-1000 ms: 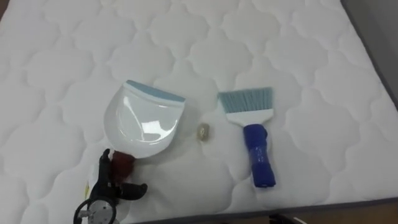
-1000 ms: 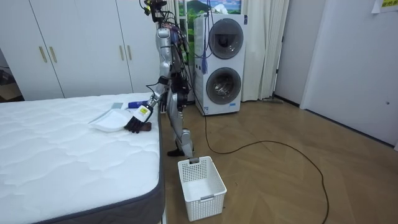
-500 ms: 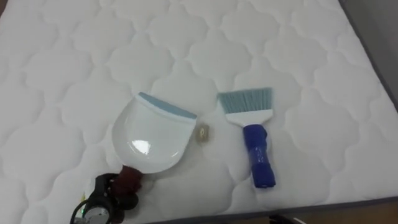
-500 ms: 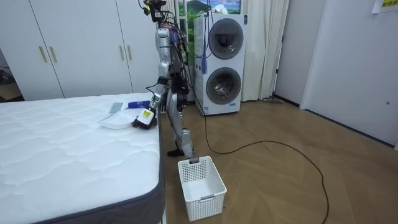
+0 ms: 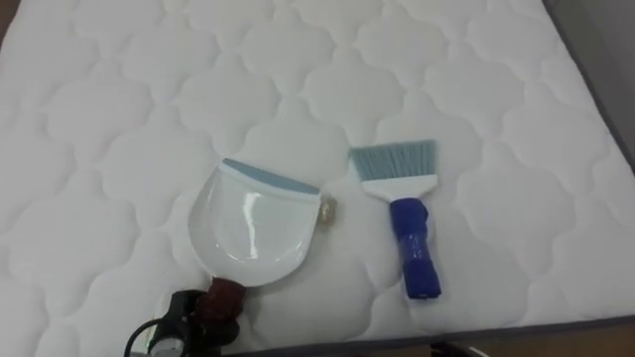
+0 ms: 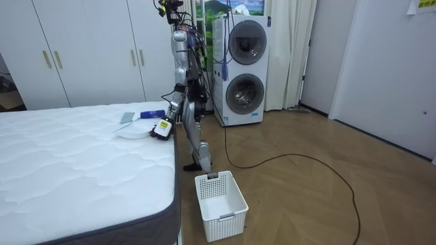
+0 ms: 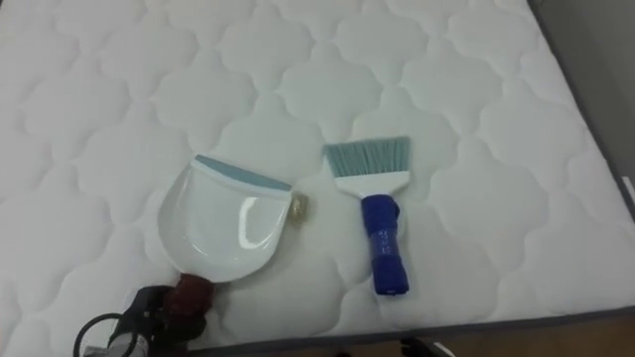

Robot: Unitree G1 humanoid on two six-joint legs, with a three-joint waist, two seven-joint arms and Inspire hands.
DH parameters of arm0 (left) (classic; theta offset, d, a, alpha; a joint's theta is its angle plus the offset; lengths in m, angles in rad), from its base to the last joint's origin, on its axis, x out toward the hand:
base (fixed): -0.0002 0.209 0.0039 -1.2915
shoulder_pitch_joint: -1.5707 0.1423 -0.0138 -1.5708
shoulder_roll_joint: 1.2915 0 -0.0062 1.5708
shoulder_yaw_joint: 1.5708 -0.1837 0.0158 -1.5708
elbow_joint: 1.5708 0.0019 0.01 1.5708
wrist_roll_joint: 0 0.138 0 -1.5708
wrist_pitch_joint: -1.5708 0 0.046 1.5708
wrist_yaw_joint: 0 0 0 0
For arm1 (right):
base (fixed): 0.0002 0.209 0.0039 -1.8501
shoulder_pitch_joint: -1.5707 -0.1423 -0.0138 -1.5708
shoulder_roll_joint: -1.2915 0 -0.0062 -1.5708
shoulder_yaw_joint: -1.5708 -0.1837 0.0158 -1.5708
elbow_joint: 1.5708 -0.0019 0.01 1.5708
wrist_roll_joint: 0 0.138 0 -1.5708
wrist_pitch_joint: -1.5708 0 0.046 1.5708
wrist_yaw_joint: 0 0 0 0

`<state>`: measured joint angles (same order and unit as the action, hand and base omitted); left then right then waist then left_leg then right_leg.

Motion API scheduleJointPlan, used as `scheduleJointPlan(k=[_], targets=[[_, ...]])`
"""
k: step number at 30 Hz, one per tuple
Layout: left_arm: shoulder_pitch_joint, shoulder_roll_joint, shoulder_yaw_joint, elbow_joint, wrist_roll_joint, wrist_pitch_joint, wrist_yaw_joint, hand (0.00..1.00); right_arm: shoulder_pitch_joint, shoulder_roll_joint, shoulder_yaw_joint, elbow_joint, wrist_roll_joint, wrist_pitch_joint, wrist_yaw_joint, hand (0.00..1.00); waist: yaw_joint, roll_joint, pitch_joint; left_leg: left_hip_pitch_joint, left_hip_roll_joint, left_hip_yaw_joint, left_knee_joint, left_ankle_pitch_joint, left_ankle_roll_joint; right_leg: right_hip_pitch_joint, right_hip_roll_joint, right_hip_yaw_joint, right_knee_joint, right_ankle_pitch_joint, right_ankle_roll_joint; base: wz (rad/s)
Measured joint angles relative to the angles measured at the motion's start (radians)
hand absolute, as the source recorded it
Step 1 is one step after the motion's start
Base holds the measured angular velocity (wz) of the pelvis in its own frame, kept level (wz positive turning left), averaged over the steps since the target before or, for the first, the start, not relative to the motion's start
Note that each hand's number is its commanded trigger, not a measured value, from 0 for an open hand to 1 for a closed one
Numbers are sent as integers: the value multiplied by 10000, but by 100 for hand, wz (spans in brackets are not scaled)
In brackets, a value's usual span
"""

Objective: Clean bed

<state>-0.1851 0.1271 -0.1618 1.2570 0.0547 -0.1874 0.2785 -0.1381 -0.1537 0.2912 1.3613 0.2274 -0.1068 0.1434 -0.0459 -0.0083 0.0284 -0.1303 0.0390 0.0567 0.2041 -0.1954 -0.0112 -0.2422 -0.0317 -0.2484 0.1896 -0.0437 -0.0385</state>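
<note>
Small pale crumb (image 5: 326, 209) on white quilted mattress (image 5: 149, 99), touching lip of white plastic dustpan (image 5: 253, 233). Prob. light, rolls easy. Left hand (image 5: 193, 315) clamped on pan's dark red handle (image 5: 224, 291). Blue-handled brush (image 5: 402, 213) beside, free; grab by stiff handle.

White mattress (image 5: 149, 99) quilted in scalloped shapes; white plastic dustpan (image 5: 253, 228) edged pale blue, handle dark red; blue-handled hand brush (image 5: 407, 228), teal bristles; small beige scrap (image 5: 327, 209).

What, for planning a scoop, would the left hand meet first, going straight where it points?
The left hand meets the dustpan it grips; past its lip, likely bare mattress; the scrap sits at its right corner.
</note>
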Motion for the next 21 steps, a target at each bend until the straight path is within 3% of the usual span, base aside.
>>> scheduleJointPlan(k=[7,12,21], targets=[[21,17,227,-77,765,-10,179,100,57,-10,-18,12,521,-12,-10,0,-2,80,-51,-5,9,2,2,0,0,-1,18,0,-20,0,-1,0],[18,173,313,-110,1981,-92,644,100,137,-72,-366,25,555,-28,-18,0,-7,198,-103,7,9,45,5,0,0,-19,12,31,21,0,-1,0],[412,1066,400,-992,3010,-176,1805,100,373,-489,-1702,42,1737,-81,-400,0,-71,381,-95,98,0,104,3,0,0,-20,-35,27,198,-60,3,0]])
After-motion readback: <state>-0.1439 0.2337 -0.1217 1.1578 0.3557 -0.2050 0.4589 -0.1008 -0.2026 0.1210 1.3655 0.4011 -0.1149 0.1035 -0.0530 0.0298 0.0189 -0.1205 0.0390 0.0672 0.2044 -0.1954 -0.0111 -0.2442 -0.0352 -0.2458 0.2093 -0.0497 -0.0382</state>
